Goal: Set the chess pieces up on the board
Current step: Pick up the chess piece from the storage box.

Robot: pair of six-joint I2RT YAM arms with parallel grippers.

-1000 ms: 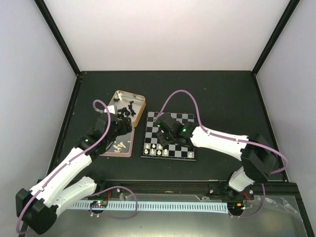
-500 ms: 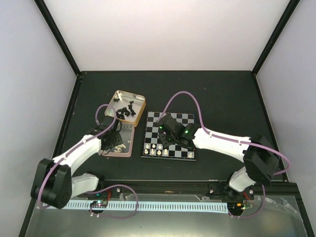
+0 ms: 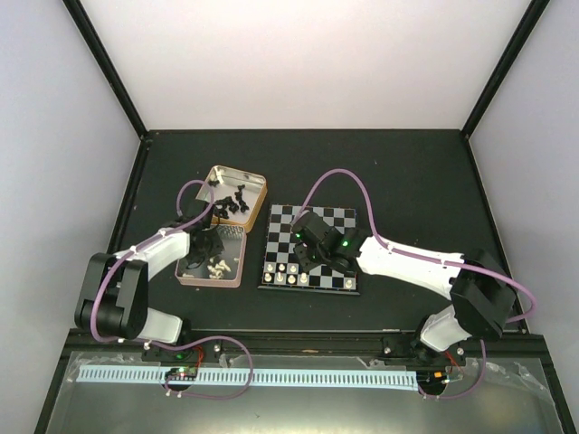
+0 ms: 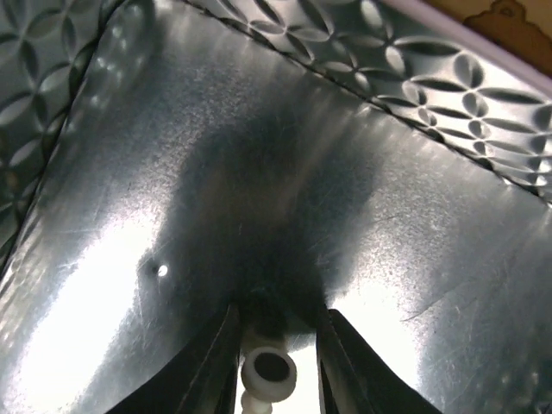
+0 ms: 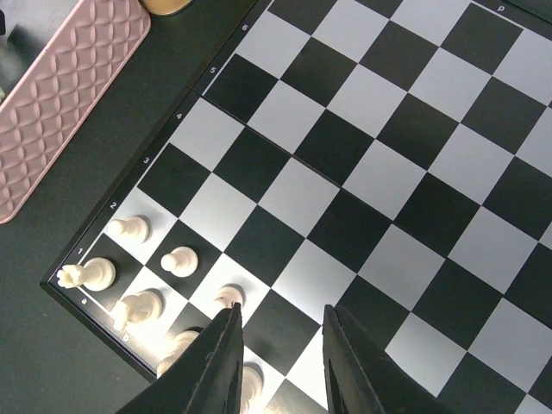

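You have a handful of cream-white chess pieces (image 5: 179,260) standing on the board (image 3: 339,217). They are bunched in its 7 o'clock corner as the overhead camera sees it, on the two nearest rows, and each keeps within one square. The board is flat, with light grey and black squares and a thin dark rim, and the rest of its squares are bare but for one more cream-white piece in the 5 o'clock corner. Your right gripper (image 5: 283,315) hangs over the 7 o'clock corner, its fingers apart and squares and part of a white piece showing between them.

The board lies near the middle of a black table (image 3: 407,181). Pale walls (image 3: 308,63) with black corner posts close the table in at 9, 12 and 3 o'clock.

At the board's 9 o'clock, just beside its edge, lies a pink embossed tin (image 5: 60,95) with a shiny metal floor and loose white pieces (image 3: 217,266) in it. Your left gripper (image 4: 276,328) is down inside that tin. Its fingers stand close on either side of one cream-white piece (image 4: 269,371), whose round base faces the wrist camera. Whether they press on it I cannot tell.

At the board's 11 o'clock, just beyond the pink tin, a gold-rimmed tin (image 3: 253,174) holds the black pieces (image 3: 233,201) in a loose heap.
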